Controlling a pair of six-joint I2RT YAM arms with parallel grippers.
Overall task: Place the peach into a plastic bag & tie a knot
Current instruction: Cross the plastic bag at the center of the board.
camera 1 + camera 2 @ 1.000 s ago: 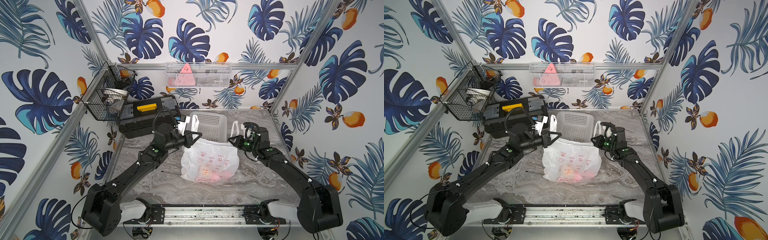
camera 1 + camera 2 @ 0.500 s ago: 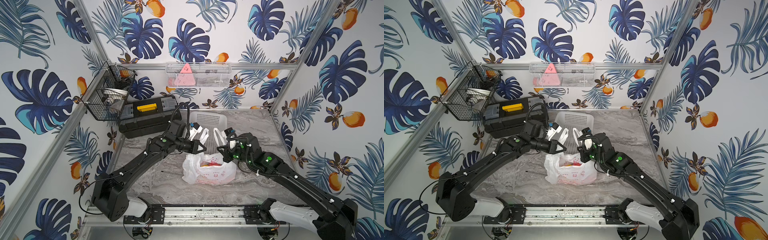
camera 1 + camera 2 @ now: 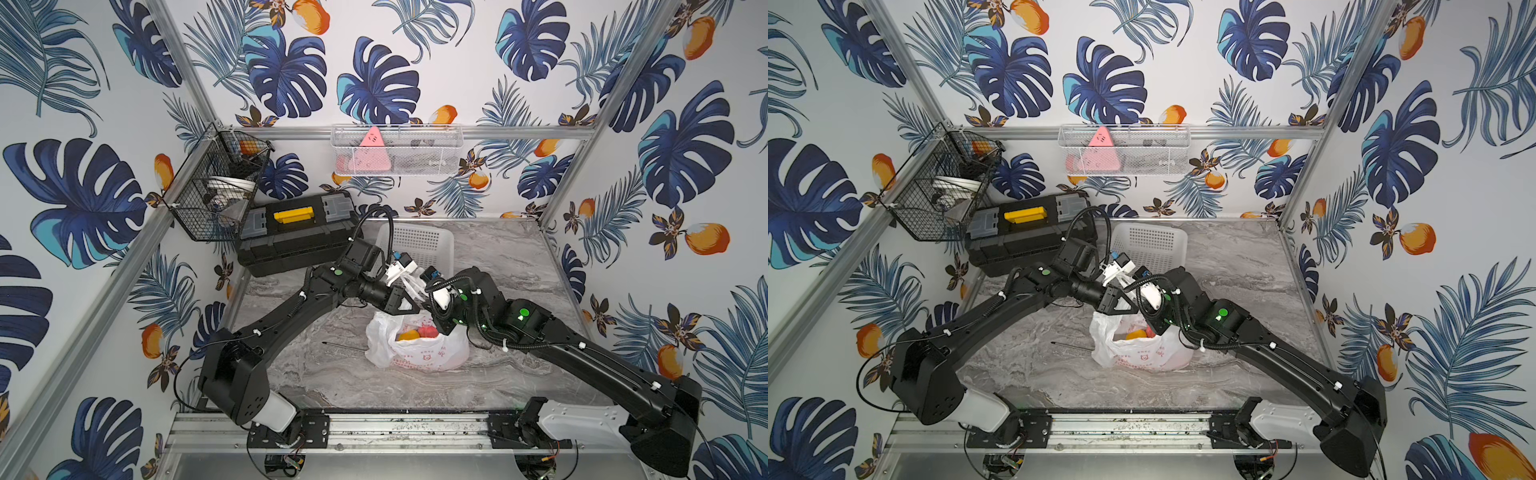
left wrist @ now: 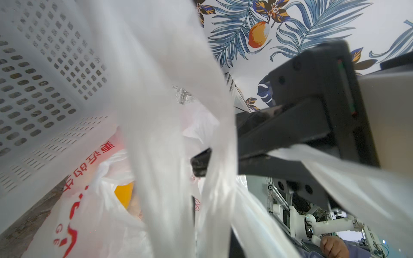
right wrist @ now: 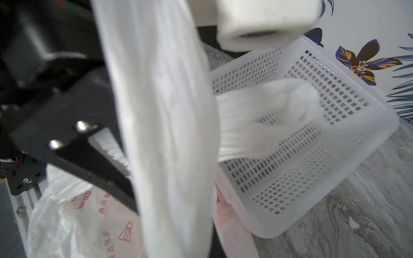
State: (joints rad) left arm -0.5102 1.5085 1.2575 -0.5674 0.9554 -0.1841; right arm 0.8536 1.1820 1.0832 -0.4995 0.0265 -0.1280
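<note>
Shows bag [image 3: 419, 353] slumped mid-table [image 3: 519, 266], just in front of white basket [image 3: 415, 241]. Reveals yellow fruit [image 3: 406, 336] and red fruit [image 3: 427, 331] side by side inside open mouth. Shows handles [image 3: 410, 286] drawn up above bag, stretched between both grippers, which nearly touch. Shows right gripper [image 4: 201, 161] with fingers pressed together, clamped on one bag handle. Shows left gripper [image 3: 412, 306] with fingers either side of other handle; clamped or slack, cannot tell. Knotted or merely crossed, cannot tell.
</note>
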